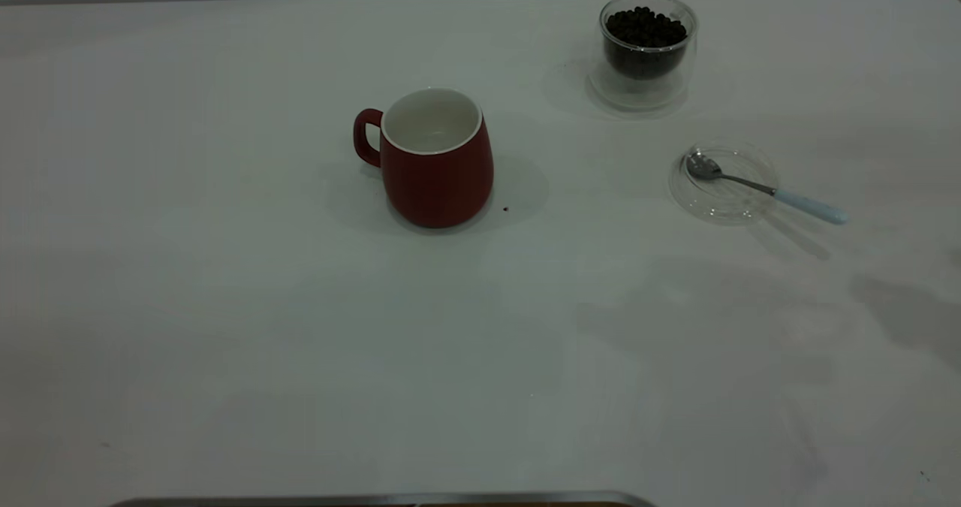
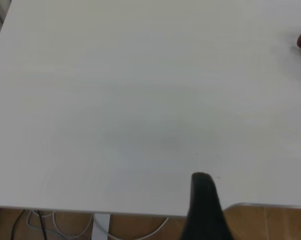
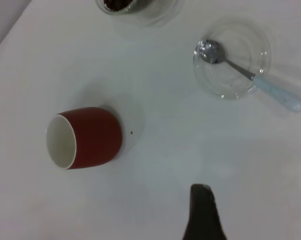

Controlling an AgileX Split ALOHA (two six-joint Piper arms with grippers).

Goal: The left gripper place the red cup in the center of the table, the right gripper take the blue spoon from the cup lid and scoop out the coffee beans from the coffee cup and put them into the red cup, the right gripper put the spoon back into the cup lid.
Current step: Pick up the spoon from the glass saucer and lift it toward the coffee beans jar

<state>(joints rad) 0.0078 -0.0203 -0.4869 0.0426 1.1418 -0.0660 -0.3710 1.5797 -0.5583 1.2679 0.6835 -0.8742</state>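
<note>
Exterior view: red cup [image 1: 435,163] upright near frame centre on the table [image 1: 225,342], handle toward frame left, white inside, nothing visible in it. Coffee cup [image 1: 646,52] at upper right, holding a heap of coffee beans [image 1: 646,28]. Cup lid [image 1: 722,182] at right of centre, below the coffee cup and apart from it. Blue spoon [image 1: 766,188] lies with its bowl in the lid, handle over the rim toward lower right. One small dark speck on the table just beside the cup's base.

Neither arm appears in this view. Each wrist view shows one dark finger only, left gripper [image 2: 204,207] and right gripper [image 3: 203,212], above bare table; jaw opening cannot be told, nothing seen held.
</note>
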